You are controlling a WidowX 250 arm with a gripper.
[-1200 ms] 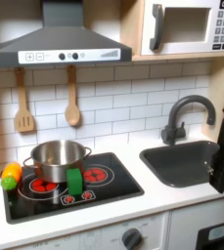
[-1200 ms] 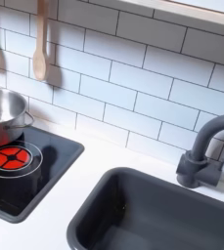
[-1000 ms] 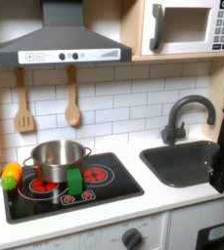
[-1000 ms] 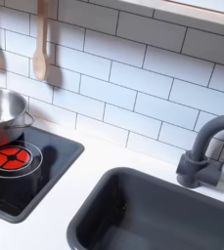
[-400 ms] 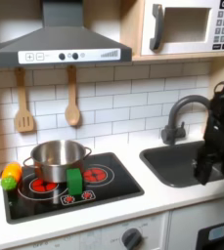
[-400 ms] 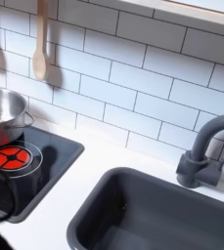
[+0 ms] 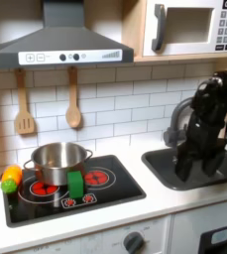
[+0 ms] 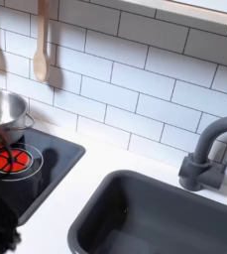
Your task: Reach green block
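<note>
Standing upright on the black stovetop (image 7: pixel 115 189), small bright-green rectangular block (image 7: pixel 75 184), well apart from the black gripper (image 7: pixel 184 171) over the sink (image 7: pixel 219 174), jaw opening unclear

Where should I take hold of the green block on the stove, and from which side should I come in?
Grip the green block by its upper half, probably coming down from above. It stands upright at the cooktop's front, and the steel pot sits close behind it, so closing across its narrow sides looks safest. The gripper is over the sink.
</note>
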